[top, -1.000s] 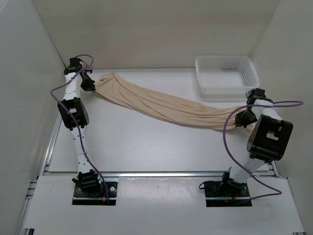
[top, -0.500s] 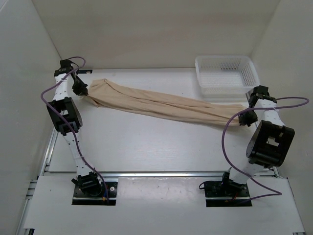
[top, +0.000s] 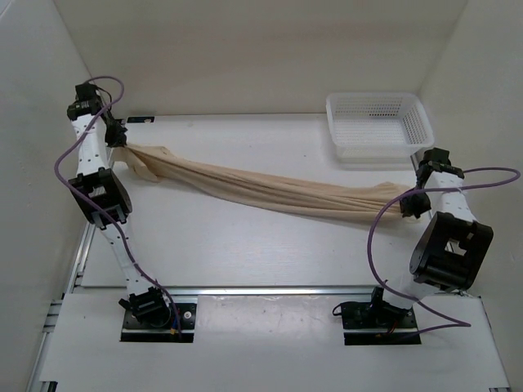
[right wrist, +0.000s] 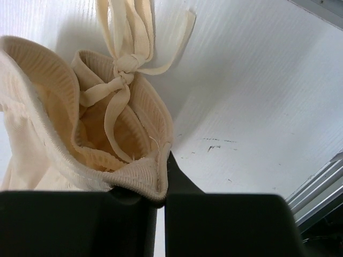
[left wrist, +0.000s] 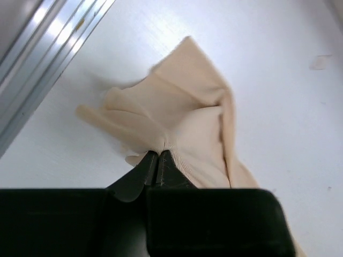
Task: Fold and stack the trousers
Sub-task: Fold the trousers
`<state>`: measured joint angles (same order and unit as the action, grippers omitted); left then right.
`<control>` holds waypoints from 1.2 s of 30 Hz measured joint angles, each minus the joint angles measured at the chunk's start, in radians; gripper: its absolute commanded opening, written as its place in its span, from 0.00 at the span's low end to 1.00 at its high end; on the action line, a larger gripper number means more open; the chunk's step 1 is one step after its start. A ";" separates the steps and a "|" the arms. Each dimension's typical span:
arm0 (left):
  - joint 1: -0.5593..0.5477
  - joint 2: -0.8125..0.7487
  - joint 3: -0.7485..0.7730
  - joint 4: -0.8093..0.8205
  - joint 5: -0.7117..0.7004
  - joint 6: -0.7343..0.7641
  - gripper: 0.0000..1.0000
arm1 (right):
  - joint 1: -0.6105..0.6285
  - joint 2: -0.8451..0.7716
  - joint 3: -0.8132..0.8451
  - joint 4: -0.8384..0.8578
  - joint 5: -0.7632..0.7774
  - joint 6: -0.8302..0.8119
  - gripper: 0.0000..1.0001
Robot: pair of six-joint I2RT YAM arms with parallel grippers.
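1. While the left arm (top: 102, 192) and the right arm (top: 449, 241) rise from the near edge, here's the count: two arms, two grippers, one pair of trousers (top: 270, 186), one basket (top: 372, 97).
2. Nearest in, the right gripper (top: 410, 203) sits by the right edge of the table (top: 245, 245). Its fingers are pinched tight on the ribbed waistband (right wrist: 131, 179), and the wrist view shows the knotted drawstring (right wrist: 120, 72) lying just past it.
3. From there the trousers run as one long, bunched, wrinkly beige band across the table. They slant from near right to far left, strung between the two grippers. Whether the middle touches the table, I cannot tell.
4. Further back, at the left edge, the left gripper (top: 122, 143) has its fingers clamped on the other end, and the cloth fans out beyond the tips.
5. Farthest off, the white mesh basket stands in the far right corner with its mesh floor in plain sight. The trousers are wholly outside it, passing just in front.
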<state>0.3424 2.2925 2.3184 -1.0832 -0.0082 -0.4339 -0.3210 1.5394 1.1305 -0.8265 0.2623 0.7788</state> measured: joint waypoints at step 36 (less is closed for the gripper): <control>0.009 -0.285 -0.699 0.021 0.019 0.003 1.00 | 0.087 -0.274 0.177 -0.085 0.000 -0.110 0.76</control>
<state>0.3515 2.0071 1.6196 -1.0622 0.0113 -0.4305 -0.2344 1.2659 1.3075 -0.9115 0.2626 0.6689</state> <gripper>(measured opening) 0.997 0.764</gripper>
